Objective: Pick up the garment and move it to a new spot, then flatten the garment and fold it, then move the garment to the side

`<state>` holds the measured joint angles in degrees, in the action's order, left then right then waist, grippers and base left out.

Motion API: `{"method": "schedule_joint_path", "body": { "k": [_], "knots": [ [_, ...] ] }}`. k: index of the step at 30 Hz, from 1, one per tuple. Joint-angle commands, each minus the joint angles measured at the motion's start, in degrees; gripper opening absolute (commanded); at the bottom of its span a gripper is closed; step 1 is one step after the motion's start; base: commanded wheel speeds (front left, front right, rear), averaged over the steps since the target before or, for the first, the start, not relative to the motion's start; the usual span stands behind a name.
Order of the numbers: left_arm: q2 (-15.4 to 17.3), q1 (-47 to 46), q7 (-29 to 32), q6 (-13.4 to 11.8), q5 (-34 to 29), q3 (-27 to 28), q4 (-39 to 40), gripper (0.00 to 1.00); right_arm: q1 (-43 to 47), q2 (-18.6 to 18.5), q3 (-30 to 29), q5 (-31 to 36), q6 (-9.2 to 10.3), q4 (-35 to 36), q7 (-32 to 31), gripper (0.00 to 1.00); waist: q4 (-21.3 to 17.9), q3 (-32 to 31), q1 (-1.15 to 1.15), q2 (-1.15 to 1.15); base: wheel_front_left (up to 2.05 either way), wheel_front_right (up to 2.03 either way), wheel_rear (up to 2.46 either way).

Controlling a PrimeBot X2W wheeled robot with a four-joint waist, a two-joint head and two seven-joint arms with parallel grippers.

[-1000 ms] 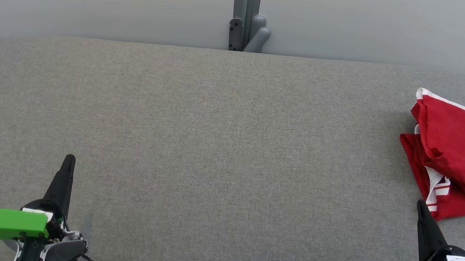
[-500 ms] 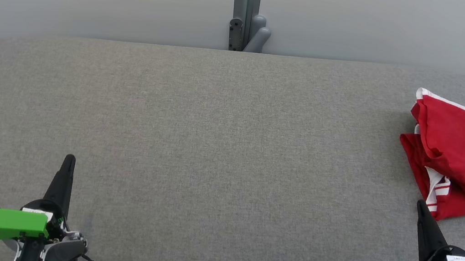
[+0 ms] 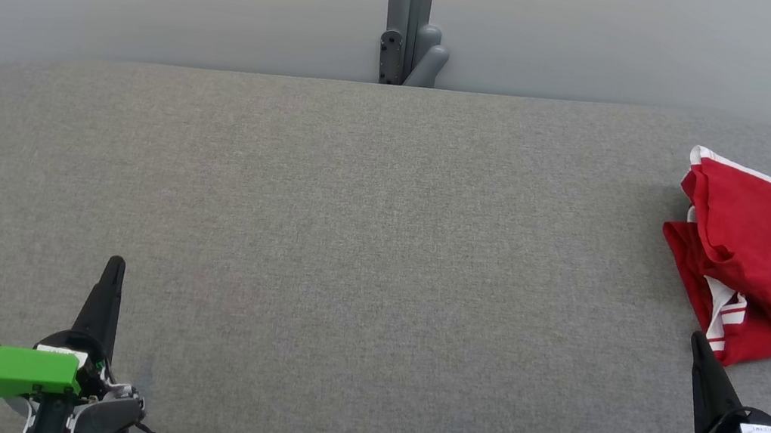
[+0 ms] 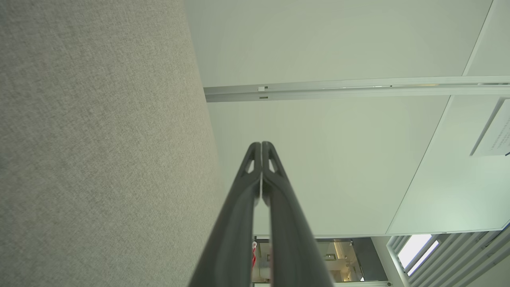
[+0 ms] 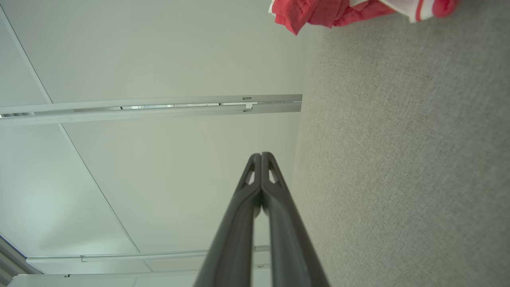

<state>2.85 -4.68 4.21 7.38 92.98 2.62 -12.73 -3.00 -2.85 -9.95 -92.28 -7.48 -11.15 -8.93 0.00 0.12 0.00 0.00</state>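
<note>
The garment (image 3: 768, 266) is red with white stripes and lies in a loosely folded heap at the right edge of the grey fabric table (image 3: 366, 244). Part of the garment (image 5: 318, 12) shows at the top of the right wrist view. My right gripper (image 3: 697, 341) rests at the lower right, just below the garment's near corner and apart from it, fingers pressed together and holding nothing. Its fingertips (image 5: 261, 156) meet in the right wrist view. My left gripper (image 3: 116, 262) sits at the lower left, far from the garment, shut and holding nothing, fingertips (image 4: 261, 145) together.
A grey post with a bracket (image 3: 407, 21) stands behind the table's far edge against a pale wall. The table's rounded corners lie at the far left and far right. Wide bare fabric stretches between the two grippers.
</note>
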Motion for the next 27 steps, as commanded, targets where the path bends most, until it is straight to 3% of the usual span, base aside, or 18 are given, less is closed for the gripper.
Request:
{"method": "schedule_joint_path", "body": {
  "k": [1,27],
  "knots": [
    [0.17,-0.63,0.08,0.20,-0.17,0.18,0.20,0.00,-0.54,-0.03,-0.07,-0.46,-0.02,-0.11,-0.05,0.00,0.00,0.00,0.00,0.00,0.00,0.00,0.00],
    [0.15,-0.63,0.12,0.21,-0.21,0.20,0.21,0.00,-0.54,-0.03,-0.07,-0.47,-0.02,-0.11,-0.04,0.00,0.00,0.00,0.00,0.00,0.00,0.00,0.00]
  ]
}}
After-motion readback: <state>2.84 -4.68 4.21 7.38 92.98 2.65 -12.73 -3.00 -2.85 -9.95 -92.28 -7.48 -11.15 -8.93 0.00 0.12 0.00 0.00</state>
